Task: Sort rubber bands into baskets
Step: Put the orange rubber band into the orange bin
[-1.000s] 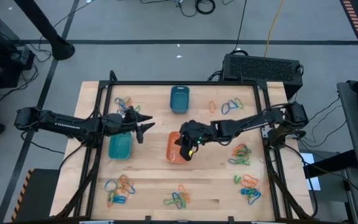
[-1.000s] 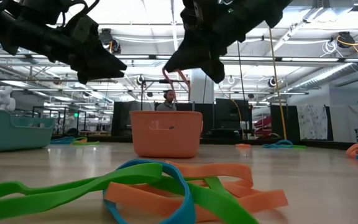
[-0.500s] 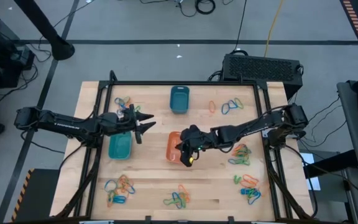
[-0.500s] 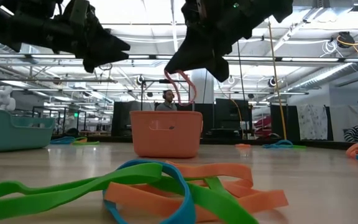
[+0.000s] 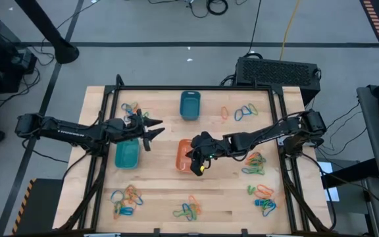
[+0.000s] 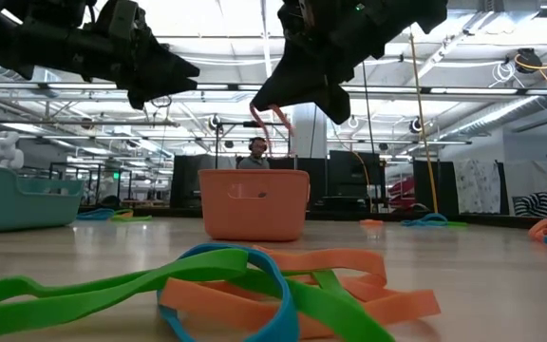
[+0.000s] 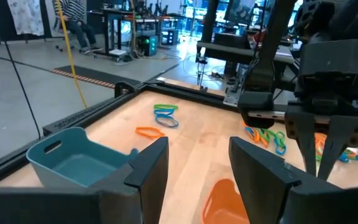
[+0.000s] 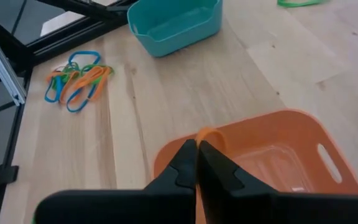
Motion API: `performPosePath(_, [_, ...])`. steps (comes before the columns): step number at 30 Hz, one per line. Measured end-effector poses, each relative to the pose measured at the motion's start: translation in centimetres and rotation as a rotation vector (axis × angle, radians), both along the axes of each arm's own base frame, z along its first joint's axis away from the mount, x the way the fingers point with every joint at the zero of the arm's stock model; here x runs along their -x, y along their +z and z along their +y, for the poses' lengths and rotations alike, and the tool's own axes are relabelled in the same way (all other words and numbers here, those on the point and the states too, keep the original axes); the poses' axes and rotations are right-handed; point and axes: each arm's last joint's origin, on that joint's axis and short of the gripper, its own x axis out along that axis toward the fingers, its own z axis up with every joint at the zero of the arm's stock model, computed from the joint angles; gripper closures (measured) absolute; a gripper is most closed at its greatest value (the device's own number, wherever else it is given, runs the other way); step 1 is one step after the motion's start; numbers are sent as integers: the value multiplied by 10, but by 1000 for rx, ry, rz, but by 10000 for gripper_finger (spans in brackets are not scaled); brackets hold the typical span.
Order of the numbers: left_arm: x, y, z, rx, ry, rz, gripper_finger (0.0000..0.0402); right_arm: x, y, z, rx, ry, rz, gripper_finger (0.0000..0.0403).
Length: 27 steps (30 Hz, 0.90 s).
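My right gripper (image 5: 199, 160) is shut on an orange rubber band (image 6: 276, 127) over the near part of the orange basket (image 5: 184, 153), which also shows in the low view (image 6: 254, 203) and the right wrist view (image 8: 278, 155). My left gripper (image 5: 152, 129) is open and empty, in the air between the turquoise basket (image 5: 127, 154) and the dark teal basket (image 5: 189, 105). In the left wrist view its fingers (image 7: 197, 168) stand apart, with the dark teal basket (image 7: 73, 162) beyond them. Piles of orange, green and blue bands lie on the table. My right gripper pinches the orange band at its upper end (image 8: 199, 135) between its two shut fingers, which slant down from above. The band hangs as a slack loop below the fingertips (image 6: 266, 103), clear of the basket's rim and over its opening.
Band piles lie at the far left (image 5: 131, 108), far right (image 5: 244, 112), right (image 5: 255, 162), near right (image 5: 263, 197), near left (image 5: 125, 199) and near middle (image 5: 188, 210). A black rail frames the table (image 5: 196, 87). People sit in the room beyond.
My right gripper has gone a little toward the table's near edge over the orange basket, still shut on the orange band, which swings below it. My left gripper has risen slightly and stays open.
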Motion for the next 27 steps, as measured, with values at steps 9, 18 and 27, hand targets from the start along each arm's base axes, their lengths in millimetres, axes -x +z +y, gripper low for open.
performPosePath(9, [0,0,0,1,0,-1,226,0,0,0,4,3,0,361])
performPosePath(18, [0,0,0,2,0,-1,226,0,0,-1,40,1,-1,317])
performPosePath(27, [0,0,0,2,0,-1,226,1,0,-1,57,22,13,295])
